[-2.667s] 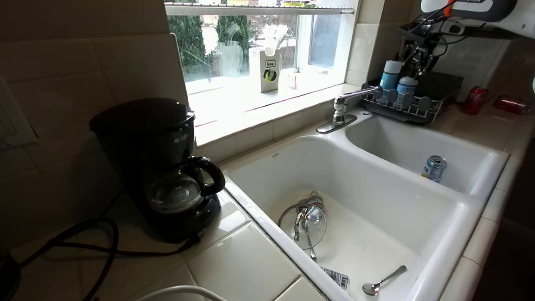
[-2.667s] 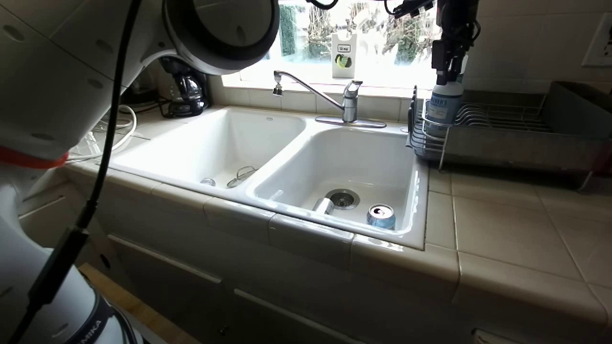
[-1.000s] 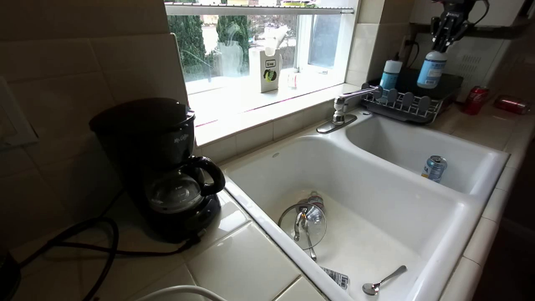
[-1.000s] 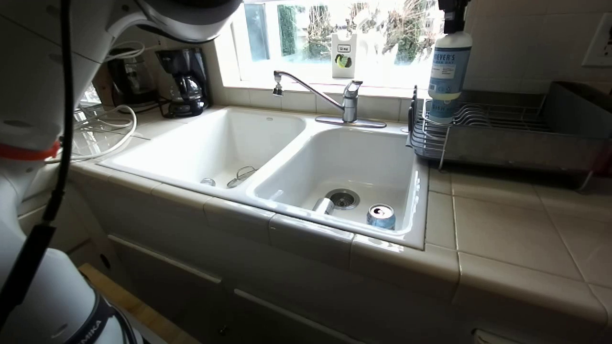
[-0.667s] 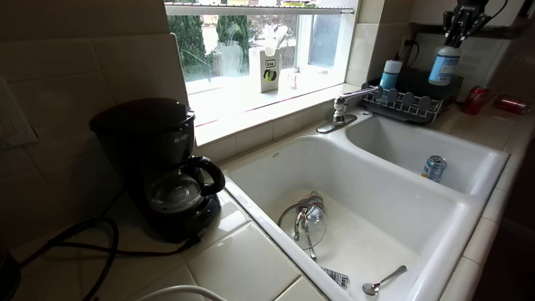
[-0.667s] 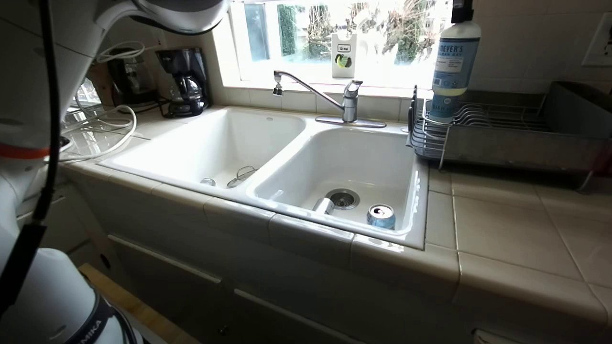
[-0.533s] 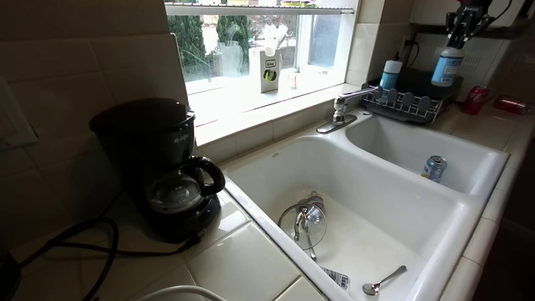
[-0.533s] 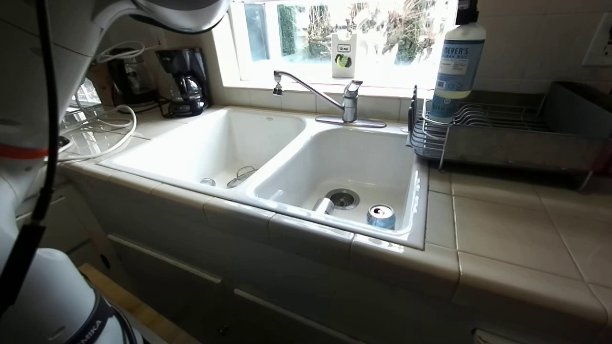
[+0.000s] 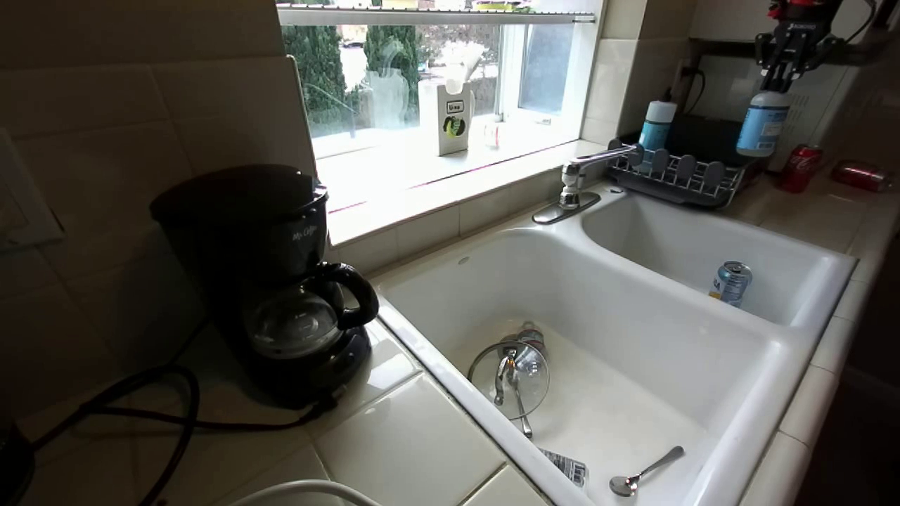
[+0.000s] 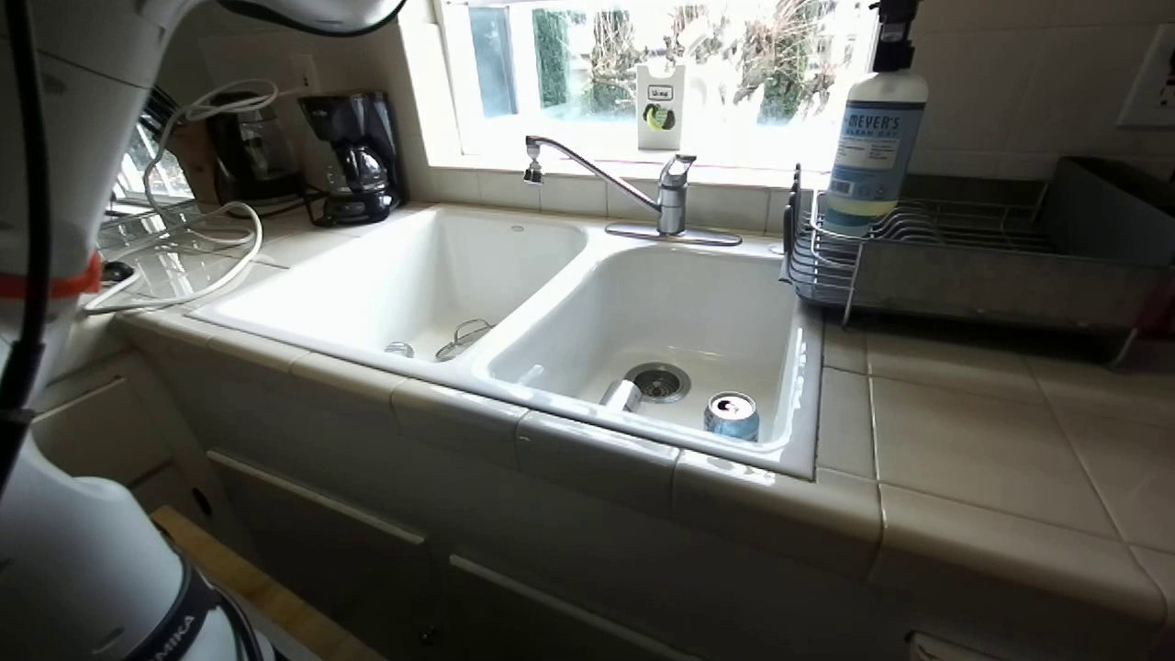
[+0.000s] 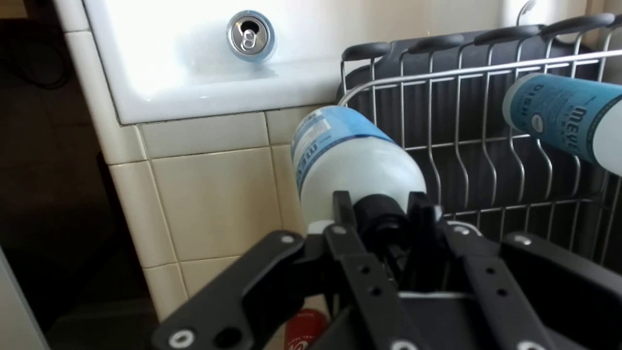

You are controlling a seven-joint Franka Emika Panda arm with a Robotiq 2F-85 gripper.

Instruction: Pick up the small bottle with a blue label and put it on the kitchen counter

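Up in the air by the edge of the counter (image 11: pixel 214 199) near the sink (image 11: pixel 184 99) and rack (image 10: pixel 991 289), the bottle (image 9: pixel 763 126) hangs slightly tilted with the claw (image 11: pixel 380 201) pinching its black top, so imo pickup's done and just the set-down and letting go are left.

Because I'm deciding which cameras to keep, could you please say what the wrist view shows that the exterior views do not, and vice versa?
Only the wrist view shows readable DISH lettering on the second bottle. Only the exterior views show the coffee maker and the window. All share the blue-labelled bottle held in the jaws, dish rack, blue can and tiled counter.
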